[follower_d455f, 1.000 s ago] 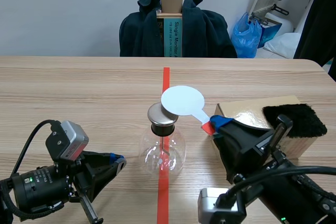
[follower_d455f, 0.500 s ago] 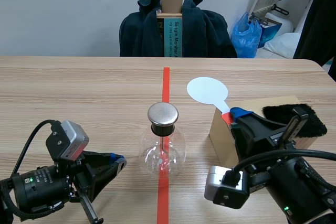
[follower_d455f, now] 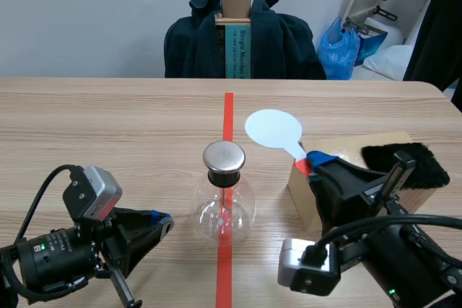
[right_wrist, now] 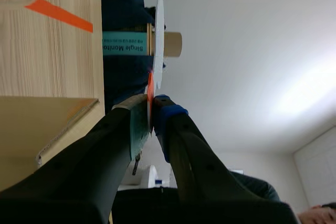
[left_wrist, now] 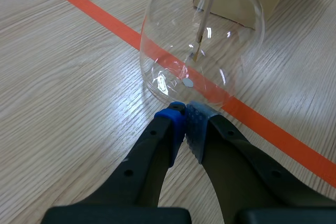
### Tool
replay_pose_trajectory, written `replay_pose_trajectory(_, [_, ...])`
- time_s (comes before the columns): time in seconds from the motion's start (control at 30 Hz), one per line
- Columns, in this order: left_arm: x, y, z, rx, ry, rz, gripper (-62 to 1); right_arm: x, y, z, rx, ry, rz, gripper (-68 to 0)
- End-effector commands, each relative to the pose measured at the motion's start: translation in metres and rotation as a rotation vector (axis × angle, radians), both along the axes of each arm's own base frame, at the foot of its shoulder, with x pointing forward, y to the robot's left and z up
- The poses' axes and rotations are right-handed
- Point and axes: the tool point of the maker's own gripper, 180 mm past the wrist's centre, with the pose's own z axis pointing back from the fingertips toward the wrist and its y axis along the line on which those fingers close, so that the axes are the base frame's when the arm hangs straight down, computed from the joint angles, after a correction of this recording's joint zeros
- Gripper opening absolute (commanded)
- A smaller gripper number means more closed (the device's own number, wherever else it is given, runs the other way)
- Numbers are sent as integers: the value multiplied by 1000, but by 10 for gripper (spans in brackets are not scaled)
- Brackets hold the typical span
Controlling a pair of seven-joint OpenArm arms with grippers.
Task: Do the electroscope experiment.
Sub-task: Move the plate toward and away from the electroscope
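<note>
The electroscope, a round glass flask (follower_d455f: 223, 210) with a metal cap (follower_d455f: 224, 157) and a thin rod inside, stands on the red tape line at the table's middle. My right gripper (follower_d455f: 310, 164) is shut on the red handle of a white round paddle (follower_d455f: 273, 130), held in the air to the right of the cap and apart from it. Seen from the right wrist, the paddle (right_wrist: 158, 40) stands edge-on between the fingers (right_wrist: 137, 124). My left gripper (left_wrist: 185, 124) rests shut and empty on the table, its tips just short of the flask (left_wrist: 202, 40).
A cardboard box (follower_d455f: 361, 171) with a black fur pad (follower_d455f: 404, 164) on top stands right of the flask, under the right arm. Across the table a chair draped with a dark jacket (follower_d455f: 242, 41) holds a box.
My right gripper carried the paddle from over the flask's cap away to the right, then back a little to the left. The left arm has not moved.
</note>
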Motion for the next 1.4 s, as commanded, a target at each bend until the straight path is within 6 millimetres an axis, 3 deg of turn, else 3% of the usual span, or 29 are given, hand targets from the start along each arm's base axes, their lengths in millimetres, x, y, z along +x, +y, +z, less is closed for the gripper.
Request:
replay_pose_trajectory(0.0, [5,-4,10,-33,-29,4,-577,2,2,8,-6,-37,28,-669])
replay_pose_trajectory(0.37, [5,-4,10,-33,-29,4,-577,-16,25,7,-14,-36,190,-669])
replay_pose_trajectory(0.8, [5,-4,10,-33,-29,4,-577,-19,28,6,-15,-36,215,-669])
replay_pose_trajectory(1.37, [5,-4,10,-33,-29,4,-577,8,-7,8,-3,-37,-33,-669])
